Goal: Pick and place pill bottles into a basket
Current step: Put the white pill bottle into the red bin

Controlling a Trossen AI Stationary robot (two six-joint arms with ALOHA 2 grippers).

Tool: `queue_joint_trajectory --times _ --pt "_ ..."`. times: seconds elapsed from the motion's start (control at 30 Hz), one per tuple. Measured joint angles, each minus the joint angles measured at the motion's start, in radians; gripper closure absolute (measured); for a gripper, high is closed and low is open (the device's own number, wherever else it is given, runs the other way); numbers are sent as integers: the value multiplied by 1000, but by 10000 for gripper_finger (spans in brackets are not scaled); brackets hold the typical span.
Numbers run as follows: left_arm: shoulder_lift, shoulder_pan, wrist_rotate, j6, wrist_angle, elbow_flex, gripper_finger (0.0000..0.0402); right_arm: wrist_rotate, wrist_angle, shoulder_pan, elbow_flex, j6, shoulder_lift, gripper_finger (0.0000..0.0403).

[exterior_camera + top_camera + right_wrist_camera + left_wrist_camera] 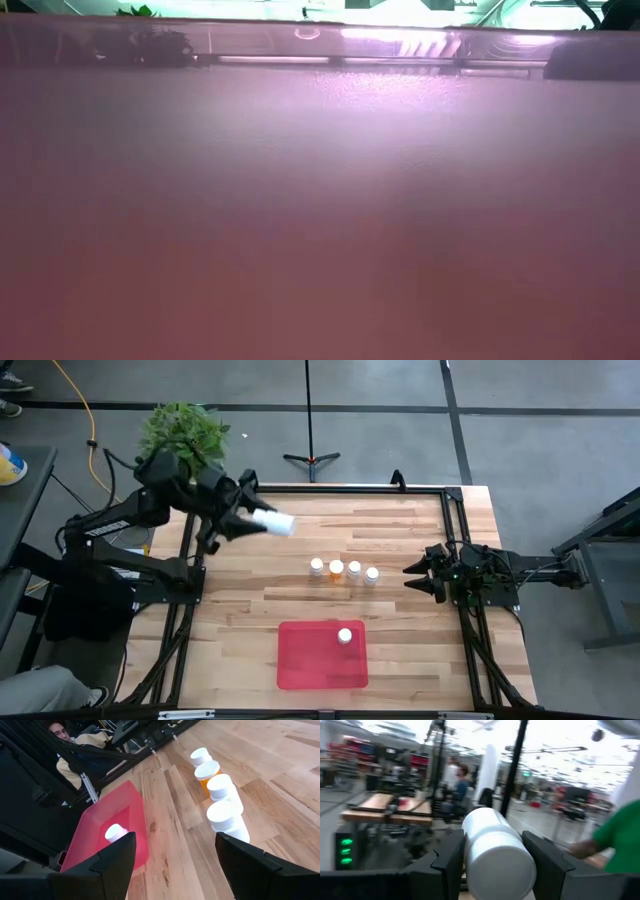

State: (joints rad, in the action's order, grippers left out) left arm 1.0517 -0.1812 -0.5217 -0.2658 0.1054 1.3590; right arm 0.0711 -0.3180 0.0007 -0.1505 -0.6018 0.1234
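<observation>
My left gripper (252, 517) is over the table's far left part, shut on a white pill bottle (274, 522). Several pill bottles with white caps stand upright in a row at mid-table (344, 569); one has an orange body (207, 774). One more bottle (345, 635) stands in the red basket (310, 660) at the near middle. My right gripper (418, 574) is open and empty to the right of the row, and the right wrist view shows its fingers (112, 862) wide apart. My left gripper pinches the white bottle's round sides (470, 851) between its two fingers (546, 866). The fingers point about level toward the table's right and lie along the bottle. The bottle lies on its side, and its free end (290, 525) sticks out past the fingertips, clear of the table.
A green plant (183, 430) stands at the far left corner behind the left arm. Black frame rails (462, 550) run along the table's sides. A pinkish blur fills the low view (320, 220). Bare wood lies between the row and the basket (300, 600).
</observation>
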Motion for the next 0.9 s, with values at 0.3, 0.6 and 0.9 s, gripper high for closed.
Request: queue_joint_trajectory --times 0.3,0.6,0.9 --pt "119 224 29 -1 2 0 195 -1 0 0 0 0 1 139" --pt "296 323 76 -32 40 0 195 -11 0 0 0 -2 1 139" --pt "429 368 117 -65 142 1 195 -11 0 0 0 -19 1 139"
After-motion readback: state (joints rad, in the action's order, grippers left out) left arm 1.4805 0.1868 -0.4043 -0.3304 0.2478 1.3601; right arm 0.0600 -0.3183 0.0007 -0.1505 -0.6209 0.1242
